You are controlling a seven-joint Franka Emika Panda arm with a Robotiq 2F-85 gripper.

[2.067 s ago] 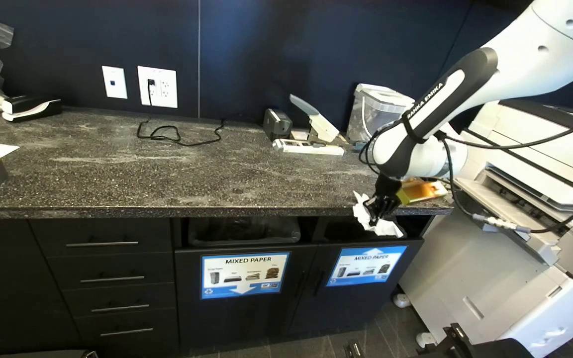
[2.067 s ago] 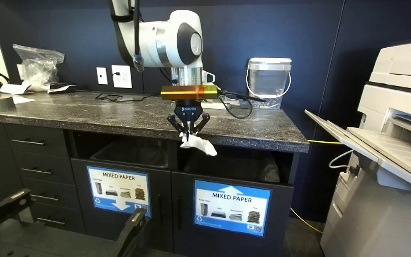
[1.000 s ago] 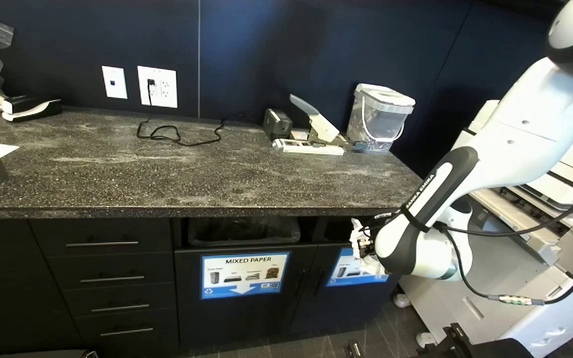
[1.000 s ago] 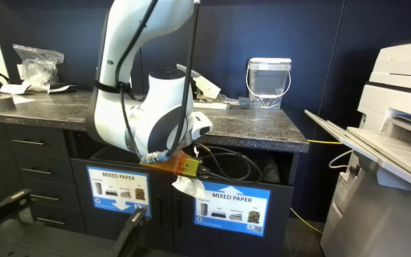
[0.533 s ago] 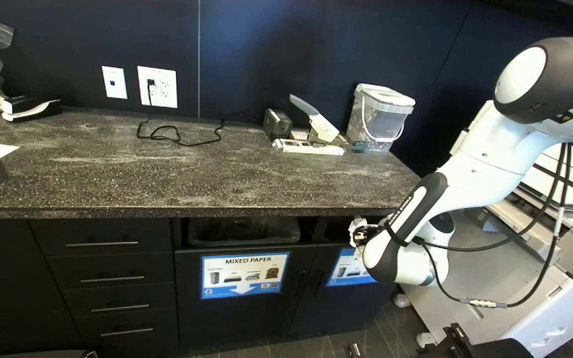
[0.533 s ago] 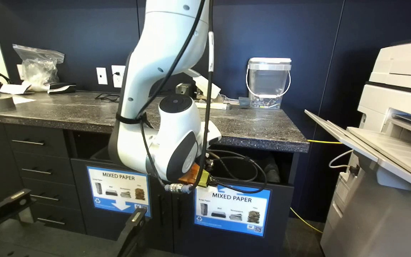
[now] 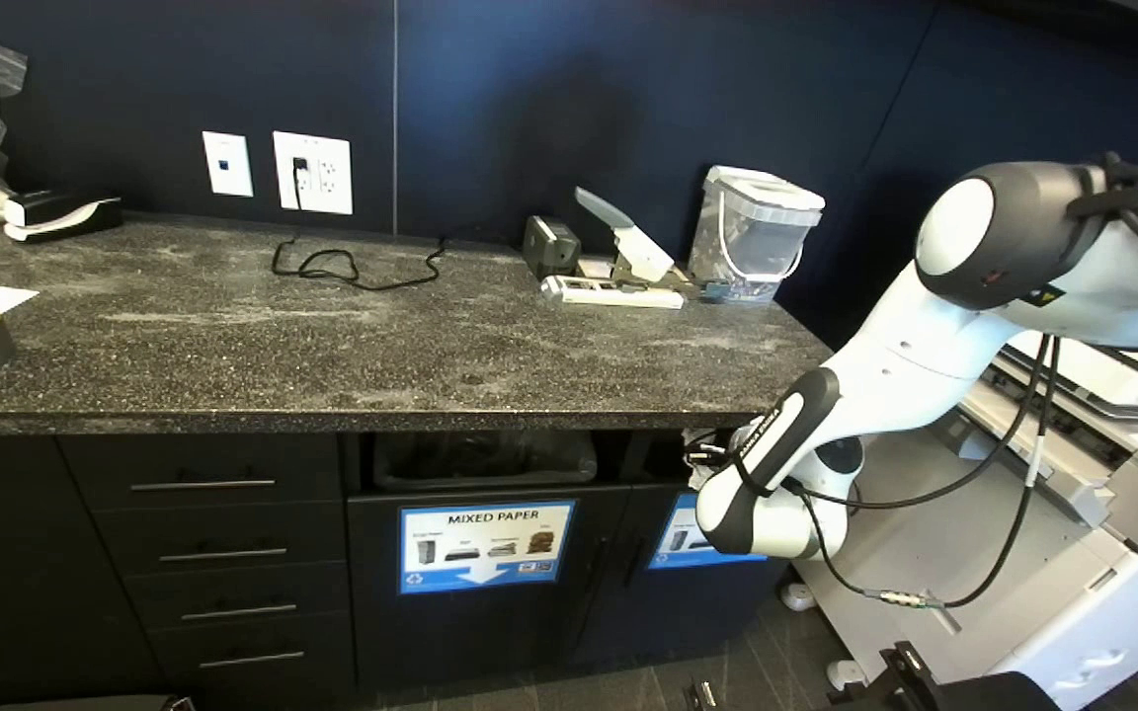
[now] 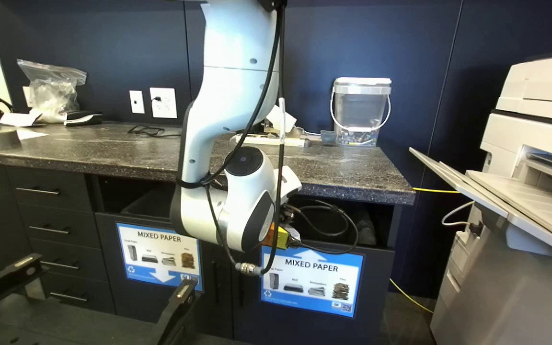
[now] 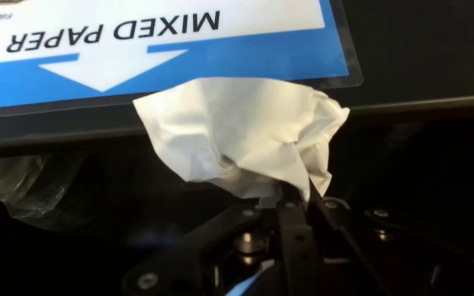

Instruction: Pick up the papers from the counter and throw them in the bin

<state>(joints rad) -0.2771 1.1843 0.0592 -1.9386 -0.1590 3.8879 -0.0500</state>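
Dark wall [image 7: 529, 118] fills the back, with a long speckled counter [image 7: 470, 346] in front. Below the counter's edge, the gripper [image 9: 306, 197] pinches a crumpled paper [image 9: 237, 127] near the mouth of the bin [image 8: 312, 282]; I can't tell if it's inside. If it lets go too soon, I think the paper could fall on the floor [image 7: 589, 691]. That loopy cable [image 8: 336, 210] might snag, hanging so close. The arm [image 8: 230, 100] bends way down, wrist tucked low.

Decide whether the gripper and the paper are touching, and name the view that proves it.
Touching. The wrist view shows it: the gripper has its fingers closed on the paper, whose lower corner is tucked between them.
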